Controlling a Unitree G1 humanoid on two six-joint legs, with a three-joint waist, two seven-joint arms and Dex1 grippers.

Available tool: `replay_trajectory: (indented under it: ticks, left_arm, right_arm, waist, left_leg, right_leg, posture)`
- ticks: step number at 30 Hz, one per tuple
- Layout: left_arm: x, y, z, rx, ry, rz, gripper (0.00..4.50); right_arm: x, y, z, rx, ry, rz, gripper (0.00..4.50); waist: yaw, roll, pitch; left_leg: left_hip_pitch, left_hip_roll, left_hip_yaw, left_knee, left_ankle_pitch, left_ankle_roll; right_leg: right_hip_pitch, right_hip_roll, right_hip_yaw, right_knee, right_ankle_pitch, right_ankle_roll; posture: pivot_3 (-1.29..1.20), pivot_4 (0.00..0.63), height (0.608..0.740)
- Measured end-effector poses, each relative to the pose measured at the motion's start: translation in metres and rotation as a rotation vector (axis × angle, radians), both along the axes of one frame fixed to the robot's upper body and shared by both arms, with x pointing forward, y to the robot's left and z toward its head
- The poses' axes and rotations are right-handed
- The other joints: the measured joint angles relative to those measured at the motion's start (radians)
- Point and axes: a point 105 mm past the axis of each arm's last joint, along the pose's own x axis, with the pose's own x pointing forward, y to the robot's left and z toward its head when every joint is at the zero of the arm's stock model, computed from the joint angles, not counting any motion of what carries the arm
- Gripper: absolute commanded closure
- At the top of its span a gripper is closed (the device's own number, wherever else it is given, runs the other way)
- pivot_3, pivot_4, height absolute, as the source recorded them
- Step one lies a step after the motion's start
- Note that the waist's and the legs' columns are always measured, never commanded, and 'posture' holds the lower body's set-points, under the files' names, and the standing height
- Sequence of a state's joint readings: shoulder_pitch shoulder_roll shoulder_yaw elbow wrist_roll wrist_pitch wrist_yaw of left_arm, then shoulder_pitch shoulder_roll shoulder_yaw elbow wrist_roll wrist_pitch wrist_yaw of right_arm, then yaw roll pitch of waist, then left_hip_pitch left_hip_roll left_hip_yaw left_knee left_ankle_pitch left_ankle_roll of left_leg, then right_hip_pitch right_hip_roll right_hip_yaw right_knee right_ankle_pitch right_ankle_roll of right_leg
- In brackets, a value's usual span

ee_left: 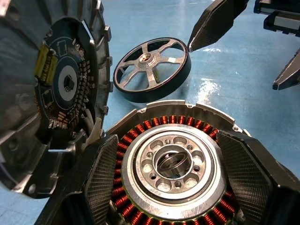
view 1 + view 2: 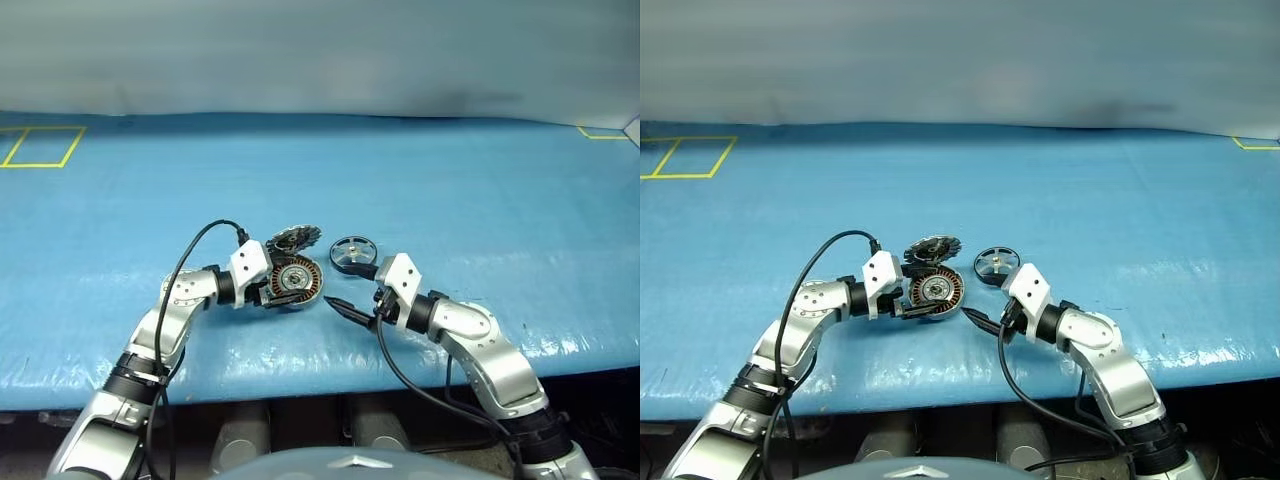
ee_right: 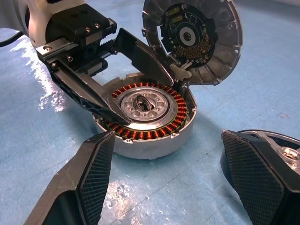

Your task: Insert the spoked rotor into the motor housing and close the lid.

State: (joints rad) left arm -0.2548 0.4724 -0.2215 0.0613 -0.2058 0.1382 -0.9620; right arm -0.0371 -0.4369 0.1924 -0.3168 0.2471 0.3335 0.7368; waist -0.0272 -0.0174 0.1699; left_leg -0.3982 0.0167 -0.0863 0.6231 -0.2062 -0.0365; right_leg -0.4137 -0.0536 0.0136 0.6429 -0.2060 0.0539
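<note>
Right wrist view shows the spoked rotor (image 3: 274, 154) lying flat on the blue surface (image 2: 480, 190), at three o'clock from the motor housing (image 3: 147, 124). Rigid metal, probably light; its thin rim suits a pinch. Right gripper (image 2: 352, 311) fingers stand apart, near it; left gripper (image 1: 176, 176) fingers, spread, straddle the housing under the raised lid (image 3: 197, 40).

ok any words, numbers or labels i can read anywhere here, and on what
None can be read.
Circuit board inside the lid: chips and a yellow part with marks too small to read.
Motor housing, spoked rotor, both grippers: no text visible.
Blue table cover: yellow taped outlines, no writing.
</note>
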Motion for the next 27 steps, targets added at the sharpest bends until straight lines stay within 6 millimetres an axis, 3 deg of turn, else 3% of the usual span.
replay_trajectory:
  ticks: [3,6,13,18,22,27]
  left_arm:
    - [-0.007,0.0,0.001,-0.051,0.048,-0.007,0.82]
    - [-0.015,0.0,0.001,-0.067,0.077,-0.019,0.77]
    - [-0.026,0.015,-0.002,-0.066,0.097,0.032,0.77]
    - [-0.025,0.019,-0.002,-0.078,0.095,0.077,0.77]
    - [-0.022,0.017,0.0,-0.091,0.096,0.089,0.77]
    - [-0.012,0.01,0.012,-0.112,0.057,0.081,0.77]
  right_arm:
    - [0.001,0.002,0.004,0.026,-0.004,0.004,0.62]
    - [0.002,0.005,0.008,0.05,-0.01,0.015,1.22]
    - [0.006,0.007,0.007,0.051,0.0,0.019,3.53]
    - [0.006,0.014,0.007,0.053,0.0,0.044,3.53]
    - [0.006,0.014,0.006,0.051,0.003,0.05,4.46]
    - [0.007,0.013,0.005,0.034,-0.007,0.033,4.49]
  waist:
    - [0.0,0.0,0.0]
    - [0.0,0.0,0.0]
    - [-0.001,0.0,0.0]
    - [0.0,0.0,0.0]
    - [0.003,0.0,0.0]
    - [0.003,0.0,0.0]
  left_leg:
    - [0.0,0.0,0.0,0.0,0.0,0.0]
    - [0.0,0.0,0.0,0.0,0.0,0.0]
    - [0.0,0.0,0.0,0.001,0.0,0.0]
    - [0.0,0.0,0.0,0.001,0.0,0.0]
    - [0.0,0.0,0.0,0.001,0.0,0.0]
    - [0.0,0.0,0.0,0.002,0.0,0.0]
  right_leg:
    - [0.0,0.0,0.0,0.0,0.0,0.0]
    - [0.0,0.0,0.0,0.0,0.0,0.0]
    - [0.001,0.0,0.0,0.0,0.0,0.0]
    - [0.0,0.0,0.0,0.0,0.0,0.0]
    - [0.0,0.0,0.0,0.0,0.0,0.0]
    - [0.001,0.0,0.0,0.0,0.0,0.0]
  posture:
    - [0.0,0.15,0.74]
    - [0.0,0.15,0.74]
    - [0.0,0.15,0.74]
    - [0.0,0.15,0.74]
    - [0.0,0.15,0.74]
    - [0.0,0.15,0.74]
